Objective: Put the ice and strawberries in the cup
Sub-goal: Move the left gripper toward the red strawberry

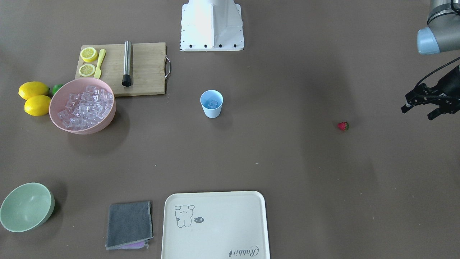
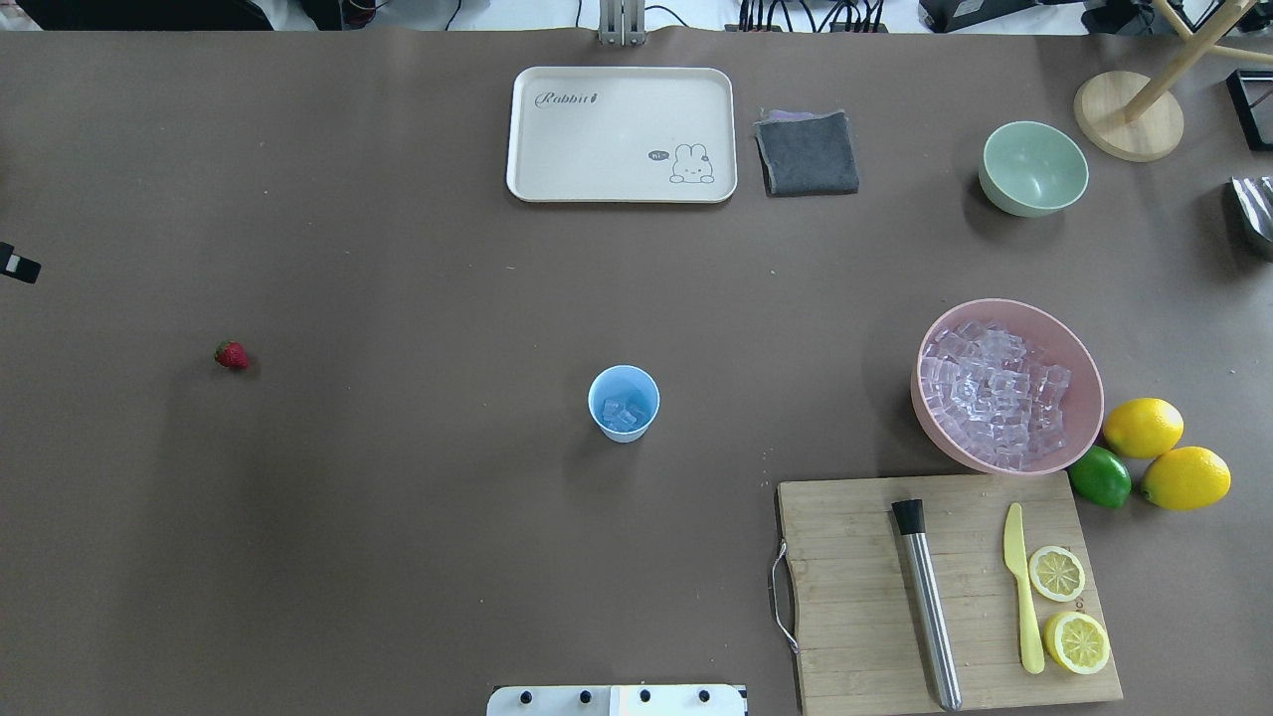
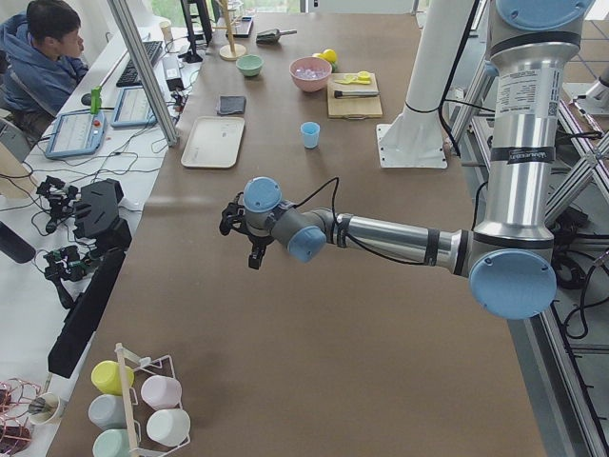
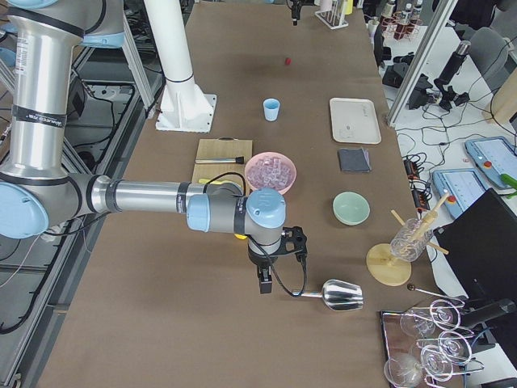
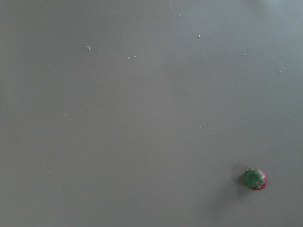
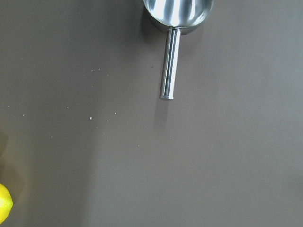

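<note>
The light-blue cup [image 1: 211, 105] stands upright mid-table with a few clear ice cubes [image 2: 623, 413] inside. The rest of the ice [image 1: 86, 107] is heaped in a pink bowl [image 2: 1079, 358]. The strawberry [image 1: 343, 126] lies alone on the table and shows at the lower right of the left wrist view [image 5: 255, 179]. My left gripper [image 1: 417, 113] hovers open and empty beyond the strawberry, away from the cup. My right gripper [image 4: 264, 279] shows only in the exterior right view, beside a metal scoop [image 6: 169, 61]; it is open and empty.
A wooden board [image 2: 855, 597] carries a steel muddler [image 2: 928, 602], a yellow knife and two lemon halves. Two lemons [image 2: 1164, 452] and a lime [image 2: 1099, 476] sit by the pink bowl. A pale green bowl [image 2: 1032, 169], grey cloth [image 2: 807, 152] and cream tray [image 2: 577, 149] line the far side.
</note>
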